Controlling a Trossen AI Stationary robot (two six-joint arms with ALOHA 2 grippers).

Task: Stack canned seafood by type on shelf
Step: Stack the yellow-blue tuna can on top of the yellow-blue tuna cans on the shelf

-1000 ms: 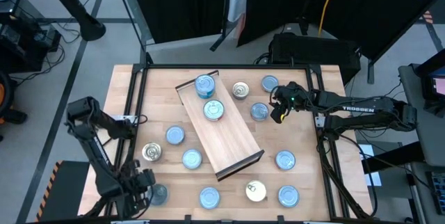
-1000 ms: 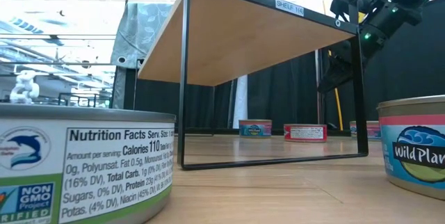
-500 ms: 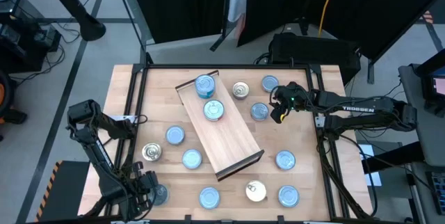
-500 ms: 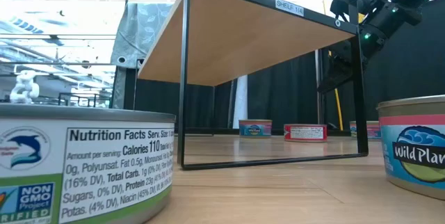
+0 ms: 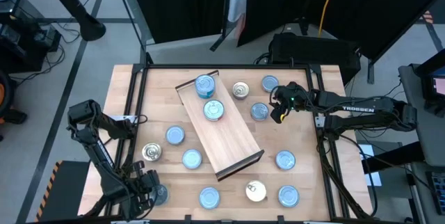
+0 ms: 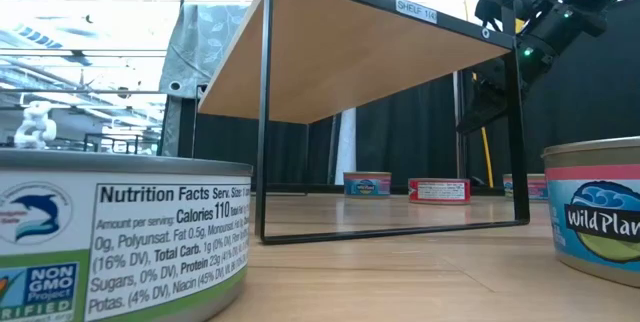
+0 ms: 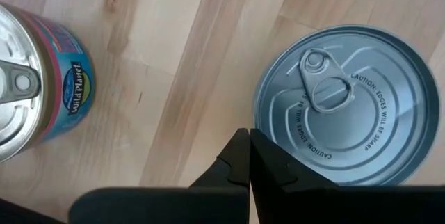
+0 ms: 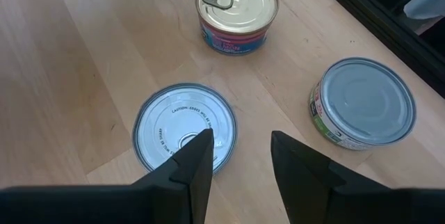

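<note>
While both arms are working at opposite corners of the table, I am reading the high view first: the shelf (image 5: 220,133) is lying diagonally across the middle, with two blue-topped tins (image 5: 205,85) already sitting at its far end, presumably the start of one type's group. Loose tins are lying scattered all around the board. I am holding the right gripper (image 5: 278,107) just beside a blue-topped tin (image 5: 259,111) at the far right, placed for a pick. I am keeping the left gripper (image 5: 147,186) low at the near-left corner, next to another tin (image 5: 159,193).

Moving to the low view, I am seeing the shelf (image 6: 370,37) standing raised on its dark frame, so tins must be lifted up onto it.

Moving to the left wrist view, I am seeing the fingers (image 7: 240,161) pressed together, holding nothing, pointing at the edge of a pull-tab tin (image 7: 348,106).

Moving to the right wrist view, I am keeping the fingers (image 8: 198,158) partly apart and empty above a tin (image 8: 182,128), the gap judged too narrow to straddle it.
</note>
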